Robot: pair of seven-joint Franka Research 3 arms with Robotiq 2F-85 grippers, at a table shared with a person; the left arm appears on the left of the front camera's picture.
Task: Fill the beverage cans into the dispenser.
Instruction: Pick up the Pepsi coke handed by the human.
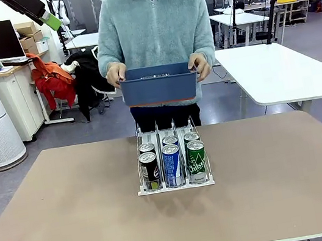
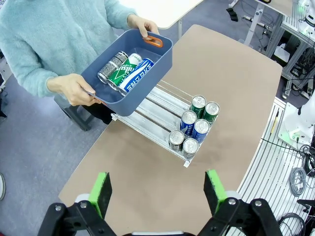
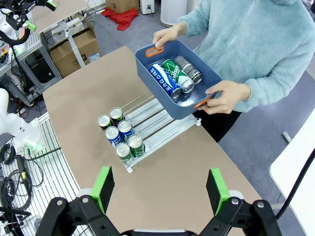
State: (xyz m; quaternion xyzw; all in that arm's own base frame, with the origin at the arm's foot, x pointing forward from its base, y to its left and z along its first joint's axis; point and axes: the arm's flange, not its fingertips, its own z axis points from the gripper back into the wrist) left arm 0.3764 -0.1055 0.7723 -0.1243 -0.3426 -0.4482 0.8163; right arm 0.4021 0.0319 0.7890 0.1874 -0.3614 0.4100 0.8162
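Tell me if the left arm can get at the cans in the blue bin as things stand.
Probably yes: the bin is open on top, its three cans lie uncovered, and the left hand is open above the table. The person holds it by its ends.

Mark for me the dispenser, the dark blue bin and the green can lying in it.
dispenser (image 2: 157, 110), left wrist view, bare rear lanes
dark blue bin (image 1: 161, 89), front view, front wall
green can (image 3: 176, 74), right wrist view, printed side
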